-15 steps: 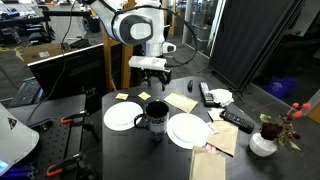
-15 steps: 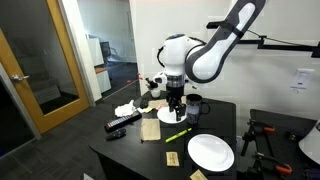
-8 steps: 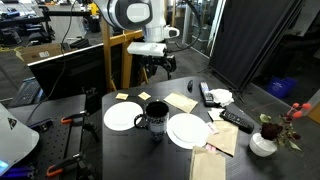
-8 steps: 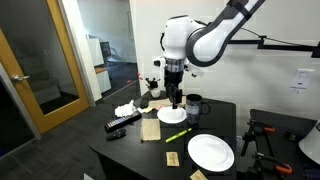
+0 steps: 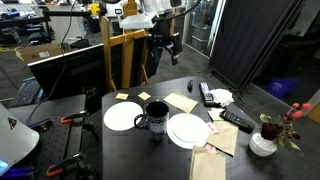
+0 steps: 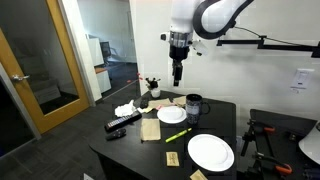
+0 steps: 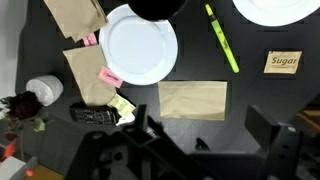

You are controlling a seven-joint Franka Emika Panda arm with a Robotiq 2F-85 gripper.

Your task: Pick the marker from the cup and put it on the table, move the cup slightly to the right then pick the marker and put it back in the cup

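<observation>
The yellow-green marker [image 7: 222, 38] lies flat on the dark table [image 7: 250, 100], between two white plates; in an exterior view the marker [image 6: 177, 133] rests in front of the cup [image 6: 194, 105]. The near-black cup [image 5: 155, 117] stands upright between the plates, and only its edge [image 7: 157, 8] shows at the top of the wrist view. My gripper [image 5: 165, 45] hangs high above the back of the table, far from both. It is open and empty; its dark fingers [image 7: 270, 130] frame the bottom of the wrist view.
White plates [image 5: 122, 116] [image 5: 187, 130] flank the cup. Brown napkins [image 7: 192, 100], a sugar packet [image 7: 284, 61], a remote [image 5: 237, 120], sticky notes [image 5: 122, 96] and a white vase with red flowers [image 5: 263, 143] lie around. A wooden frame [image 5: 125, 55] stands behind the table.
The arm has risen from well above the tabletop to high over its back edge. The jaws have spread wider. Marker and cup have not moved.
</observation>
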